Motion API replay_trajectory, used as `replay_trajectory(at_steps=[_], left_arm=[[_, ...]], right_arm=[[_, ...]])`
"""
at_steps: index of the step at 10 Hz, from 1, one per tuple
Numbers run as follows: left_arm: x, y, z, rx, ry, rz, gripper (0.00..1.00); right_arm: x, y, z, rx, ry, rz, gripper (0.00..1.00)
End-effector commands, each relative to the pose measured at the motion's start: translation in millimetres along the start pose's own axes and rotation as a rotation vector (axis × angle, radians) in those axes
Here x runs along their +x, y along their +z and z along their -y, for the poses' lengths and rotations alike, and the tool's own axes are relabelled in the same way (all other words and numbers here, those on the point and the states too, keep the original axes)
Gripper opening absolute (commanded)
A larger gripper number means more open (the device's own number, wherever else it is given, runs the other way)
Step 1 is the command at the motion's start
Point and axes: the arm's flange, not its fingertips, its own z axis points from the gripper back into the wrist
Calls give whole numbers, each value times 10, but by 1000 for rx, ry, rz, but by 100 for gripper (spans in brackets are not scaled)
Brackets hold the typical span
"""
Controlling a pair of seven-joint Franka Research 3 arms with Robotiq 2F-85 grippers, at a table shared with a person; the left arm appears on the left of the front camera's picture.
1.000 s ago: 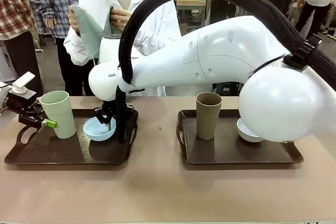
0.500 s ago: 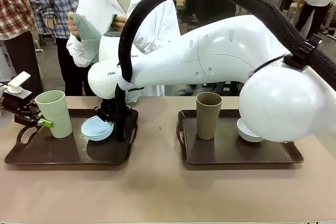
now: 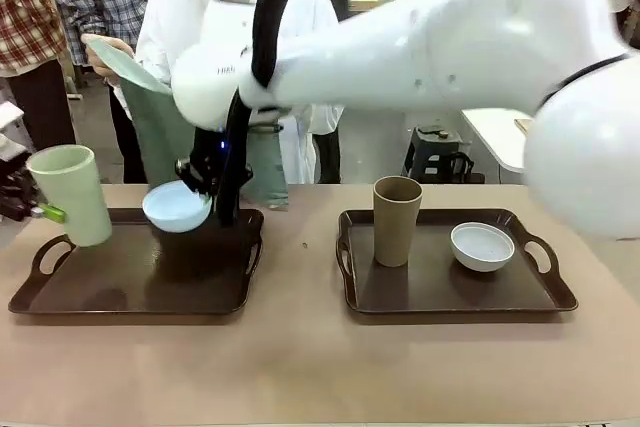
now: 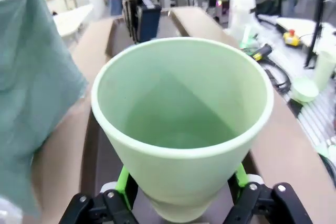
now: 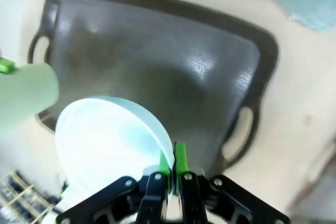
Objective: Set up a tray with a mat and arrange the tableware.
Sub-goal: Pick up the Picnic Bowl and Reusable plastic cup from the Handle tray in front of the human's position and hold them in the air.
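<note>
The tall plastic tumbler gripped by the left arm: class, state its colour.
Pale green. The tall plastic tumbler shows best in the left wrist view.

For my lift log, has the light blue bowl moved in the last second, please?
Yes: the light blue bowl has risen off the left tray.

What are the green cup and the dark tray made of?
The green cup is probably plastic with a matte finish: thick smooth rim, even pale colour, no shine. The dark tray looks like plastic too, slightly glossy: soft light streaks show on its surface.
</note>
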Motion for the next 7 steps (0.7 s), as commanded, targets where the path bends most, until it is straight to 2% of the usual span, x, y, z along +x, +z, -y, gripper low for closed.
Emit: replay_trajectory(at_steps=[1,4,5,7], left_arm=[[571,162,337,26,-38,-28,27],[1184,325,566,93,-109,-50,27],[1246,358,624,107,-114,-33,27],[1159,396,516,70,-114,-49,27]], right_arm=[[-347,455,41,-16,-22,22,0],[-492,828,-146,-43,-25,54,0],[-448,788,-85,-20,-16,34,0],[-426,949,-166,-16,2,55,0]])
